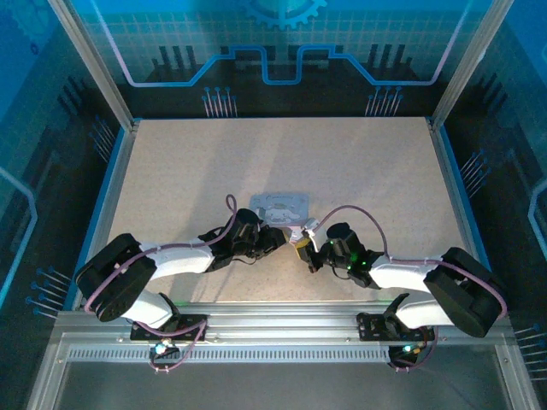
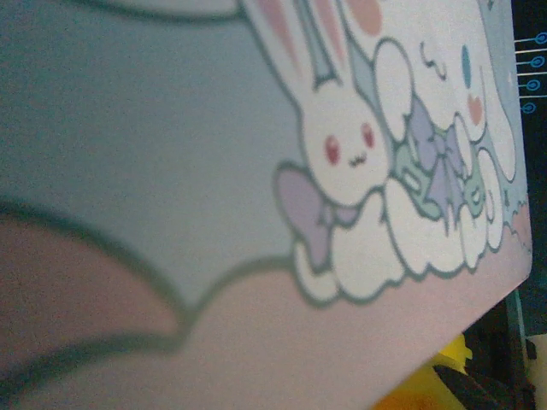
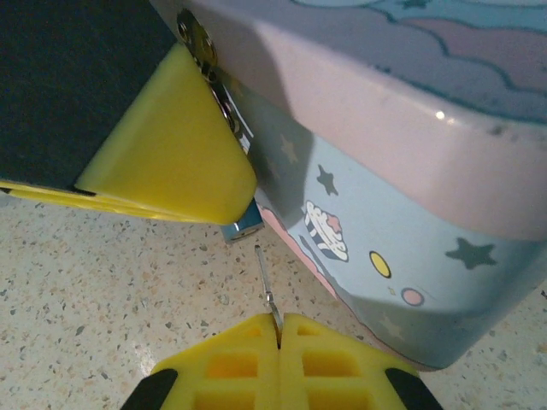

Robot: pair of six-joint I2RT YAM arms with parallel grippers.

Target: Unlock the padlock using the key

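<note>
Our right hand (image 3: 279, 325) pinches the key (image 3: 266, 284), its tip just below the padlock (image 3: 243, 224) at the tin (image 3: 385, 213) front — we'd align squarely, then push gently (left hand (image 1: 274, 240) grip: we cannot tell).

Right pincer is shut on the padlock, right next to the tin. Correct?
Not quite. The right pincer is shut on the key, a thin metal sliver sticking out of its closed jaws. It is right next to the tin, as you said. The right wrist view shows this.
</note>
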